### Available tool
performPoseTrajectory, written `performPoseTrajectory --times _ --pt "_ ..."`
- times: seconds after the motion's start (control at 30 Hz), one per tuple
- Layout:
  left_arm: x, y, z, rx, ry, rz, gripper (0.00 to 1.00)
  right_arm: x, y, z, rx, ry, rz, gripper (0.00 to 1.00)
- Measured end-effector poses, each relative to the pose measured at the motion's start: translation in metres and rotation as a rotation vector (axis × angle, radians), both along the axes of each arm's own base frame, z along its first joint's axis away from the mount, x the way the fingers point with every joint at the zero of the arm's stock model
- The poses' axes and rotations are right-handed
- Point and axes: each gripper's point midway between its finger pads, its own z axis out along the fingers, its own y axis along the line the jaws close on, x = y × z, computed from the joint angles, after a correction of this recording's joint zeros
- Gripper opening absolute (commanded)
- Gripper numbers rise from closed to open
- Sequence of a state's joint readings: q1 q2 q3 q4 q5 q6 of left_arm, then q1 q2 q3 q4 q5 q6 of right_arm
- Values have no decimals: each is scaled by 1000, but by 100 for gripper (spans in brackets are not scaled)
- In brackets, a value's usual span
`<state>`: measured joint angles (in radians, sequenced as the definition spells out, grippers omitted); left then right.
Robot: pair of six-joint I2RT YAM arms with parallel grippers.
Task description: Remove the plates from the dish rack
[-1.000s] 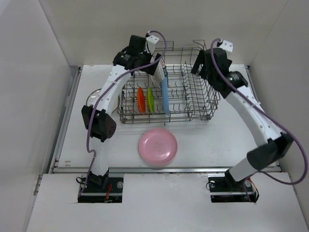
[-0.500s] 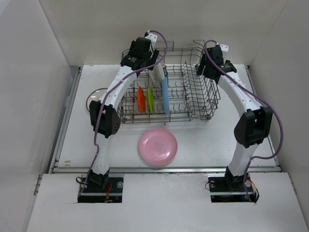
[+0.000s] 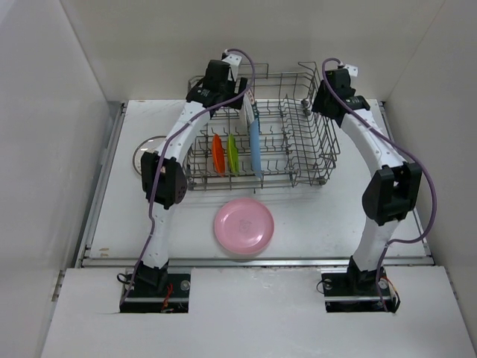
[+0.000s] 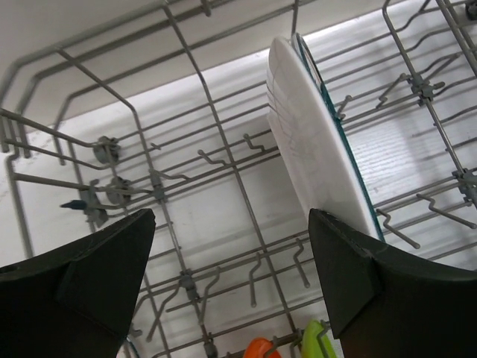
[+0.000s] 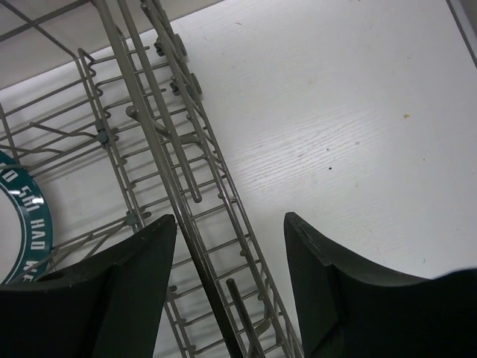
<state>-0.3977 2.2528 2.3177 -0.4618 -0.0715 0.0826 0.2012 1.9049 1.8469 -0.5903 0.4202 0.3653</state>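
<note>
The grey wire dish rack (image 3: 298,153) stands at the back of the table. In it stand an orange plate (image 3: 218,154), a green plate (image 3: 232,153), a light blue plate (image 3: 255,145) and a white teal-rimmed plate (image 3: 246,112). A pink plate (image 3: 244,225) lies on the table in front. My left gripper (image 3: 226,98) is open over the rack's back left (image 4: 216,142), its right finger (image 4: 373,276) beside the white plate (image 4: 313,142). My right gripper (image 3: 329,103) is open and straddles the rack's right wall (image 5: 179,164), empty.
A greyish round plate (image 3: 147,147) lies on the table left of the rack, partly hidden by my left arm. White walls close in on the left, back and right. Bare white table (image 5: 335,112) lies right of the rack.
Both arms have lowered their elbows. My right gripper has moved back and right onto the rack's right wall. My left gripper has shifted slightly right over the rack.
</note>
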Motion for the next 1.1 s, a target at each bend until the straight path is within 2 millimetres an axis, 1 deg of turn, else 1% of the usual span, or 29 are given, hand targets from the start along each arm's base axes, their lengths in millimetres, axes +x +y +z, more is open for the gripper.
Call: performPoseTrajectory --times 0.1,0.2,0.3,0.43,0.53,0.7,0.87,1.07,1.1 --pt "-2 -2 -9 -14 30 0 82 2 2 0 6 -12 10 65" --pt "-4 -2 -11 -24 46 8 82 2 3 0 11 -19 18 65" --pt "-5 2 -4 -22 48 26 83 1 6 1 18 -21 31 65" --pt "-3 6 16 -26 10 46 87 2 7 1 21 -29 37 65" --pt "-5 9 23 -25 1 55 88 2 8 2 24 -30 43 64" --pt "-9 10 28 -25 1 54 90 3 9 2 29 -37 50 64" --pt "-11 9 25 -23 15 49 90 3 10 2 28 -42 56 64" --pt "-13 9 15 -17 41 45 81 3 10 3 29 -47 62 64" --pt "-14 7 13 -23 49 36 79 3 10 3 29 -48 62 62"
